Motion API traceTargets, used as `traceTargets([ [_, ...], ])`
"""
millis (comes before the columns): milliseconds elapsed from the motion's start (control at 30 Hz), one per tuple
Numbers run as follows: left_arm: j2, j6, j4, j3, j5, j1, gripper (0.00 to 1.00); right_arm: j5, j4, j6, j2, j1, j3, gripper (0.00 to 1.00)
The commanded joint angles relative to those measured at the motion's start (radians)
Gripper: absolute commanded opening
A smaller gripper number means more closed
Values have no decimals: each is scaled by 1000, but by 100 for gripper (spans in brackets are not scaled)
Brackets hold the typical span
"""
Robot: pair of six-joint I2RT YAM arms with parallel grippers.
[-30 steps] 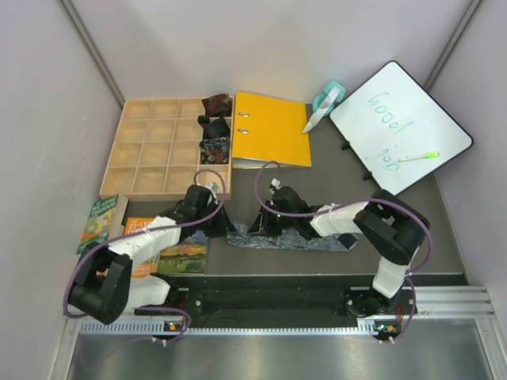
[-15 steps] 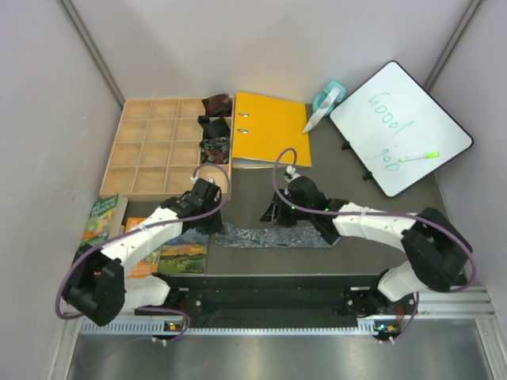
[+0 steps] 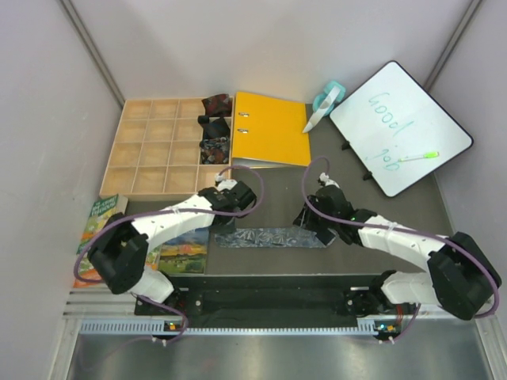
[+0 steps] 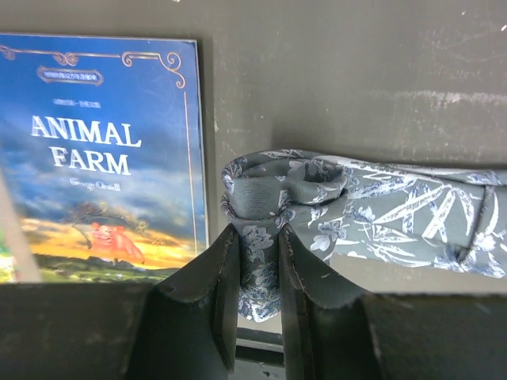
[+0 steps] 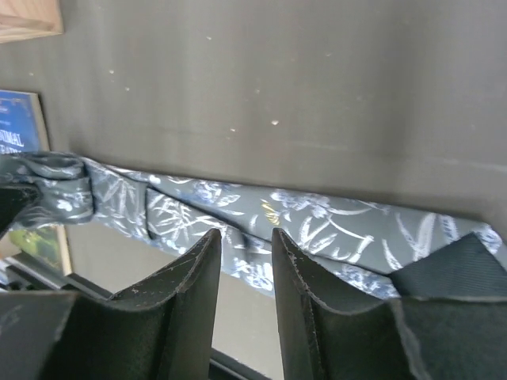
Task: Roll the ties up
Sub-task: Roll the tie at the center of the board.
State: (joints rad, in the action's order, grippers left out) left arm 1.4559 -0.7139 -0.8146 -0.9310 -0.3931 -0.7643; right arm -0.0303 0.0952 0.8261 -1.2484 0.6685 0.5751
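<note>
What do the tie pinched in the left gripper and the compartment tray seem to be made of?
Tie: woven fabric, silk or a synthetic look-alike; slight sheen, pale floral pattern on grey-blue, soft folds where it bunches.
Compartment tray: light unpainted wood, possibly thin ply; pale tan colour, matte walls and dividers.

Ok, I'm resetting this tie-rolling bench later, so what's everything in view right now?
Grey-blue tie: one, patterned, stretched across near middle.
Rolled ties: three, dark red, black, speckled, tray's right column.
Wooden tray: one, pale, far left.
Binder: one, yellow, beside tray.
Whiteboard: one, white, far right.
Marker: one, green, on whiteboard.
Dispenser: one, teal, far middle.
Books: four, colourful, near left.
Left claw: black, shut on tie's rolled end.
Right claw: black, open over tie.
</note>
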Motion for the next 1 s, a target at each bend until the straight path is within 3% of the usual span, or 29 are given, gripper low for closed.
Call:
traceTargets([
  [0,95,-64,-130,-87,-153,-69,20,27,-35,-22,46,-14,-26,32],
  [400,325,-124,-215,-281,-190,-196,17,150,-123,31,256,-20,-187,37],
  [667,497,-173,-325,-425,-236,-276,17,156,-141,30,268,-20,-205,38],
  [967,541,-160,-252,-448,-164,-302,23,162,-167,34,300,-20,-235,39],
])
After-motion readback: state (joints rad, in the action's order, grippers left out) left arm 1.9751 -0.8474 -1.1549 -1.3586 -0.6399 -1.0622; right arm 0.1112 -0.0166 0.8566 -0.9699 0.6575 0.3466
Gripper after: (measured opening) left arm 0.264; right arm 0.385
